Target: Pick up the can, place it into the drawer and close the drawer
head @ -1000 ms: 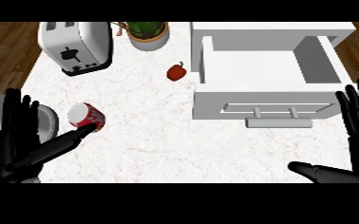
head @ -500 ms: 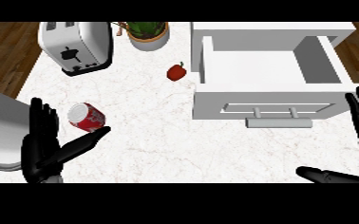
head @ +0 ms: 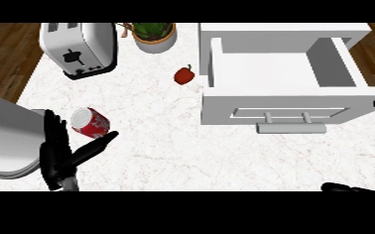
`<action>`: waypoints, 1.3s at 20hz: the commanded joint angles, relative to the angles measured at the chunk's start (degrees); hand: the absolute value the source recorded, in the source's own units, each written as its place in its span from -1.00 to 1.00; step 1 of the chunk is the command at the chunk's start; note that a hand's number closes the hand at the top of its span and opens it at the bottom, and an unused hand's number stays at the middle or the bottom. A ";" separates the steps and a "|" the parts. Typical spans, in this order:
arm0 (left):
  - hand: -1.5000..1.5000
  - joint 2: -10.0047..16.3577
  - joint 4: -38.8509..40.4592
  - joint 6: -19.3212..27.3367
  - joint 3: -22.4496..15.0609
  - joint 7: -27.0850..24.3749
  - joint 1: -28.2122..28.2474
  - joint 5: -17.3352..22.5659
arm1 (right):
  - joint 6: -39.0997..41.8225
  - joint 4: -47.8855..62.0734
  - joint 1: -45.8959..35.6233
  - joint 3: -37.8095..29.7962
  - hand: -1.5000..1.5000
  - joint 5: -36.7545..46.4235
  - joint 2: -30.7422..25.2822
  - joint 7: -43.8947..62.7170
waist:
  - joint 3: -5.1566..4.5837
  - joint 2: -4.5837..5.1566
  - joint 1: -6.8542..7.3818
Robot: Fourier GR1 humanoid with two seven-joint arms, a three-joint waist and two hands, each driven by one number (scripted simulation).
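Note:
The red can (head: 89,122) with a white top stands upright on the marble counter at the lower left. My left hand (head: 61,154) is open just below and left of it. Its fingers (head: 53,129) point up beside the can and the thumb (head: 97,146) reaches under it; I cannot tell whether they touch. The white drawer (head: 219,62) stands pulled open at the right, its inside bare, with a handle (head: 290,127) on its front panel. Only a black sliver of my right hand (head: 345,187) shows at the lower right edge.
A silver toaster (head: 79,47) stands at the back left, with a potted plant (head: 152,33) beside it. A small red fruit (head: 184,75) lies just left of the drawer. A light grey rounded shape (head: 15,139) fills the left edge. Wooden floor (head: 18,54) borders the counter.
My left hand has shifted right, closing in under the can. My right hand has sunk from the right edge to a sliver at the bottom. The can has not moved.

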 commanded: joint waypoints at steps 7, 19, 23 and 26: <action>-1.00 2.85 18.32 -4.57 5.65 -10.05 -6.44 6.01 | 0.60 -5.89 0.93 -0.01 -1.00 1.02 1.12 5.02 | 0.00 0.00 -0.06; -1.00 4.40 30.64 -3.89 7.70 -17.32 -11.73 9.48 | 4.50 -4.71 2.96 -4.17 -1.00 -0.02 2.28 1.29 | 0.02 -0.03 -0.05; -1.00 8.04 40.56 -9.97 10.11 -23.14 -15.59 11.32 | 1.63 -5.04 -2.96 -1.63 -1.00 1.08 2.09 7.01 | 0.00 0.03 0.02; -1.00 10.59 48.11 -11.46 11.46 -25.34 -20.65 11.87 | 4.38 -7.07 1.39 -4.53 -1.00 -1.32 1.85 5.24 | -0.01 0.06 -0.33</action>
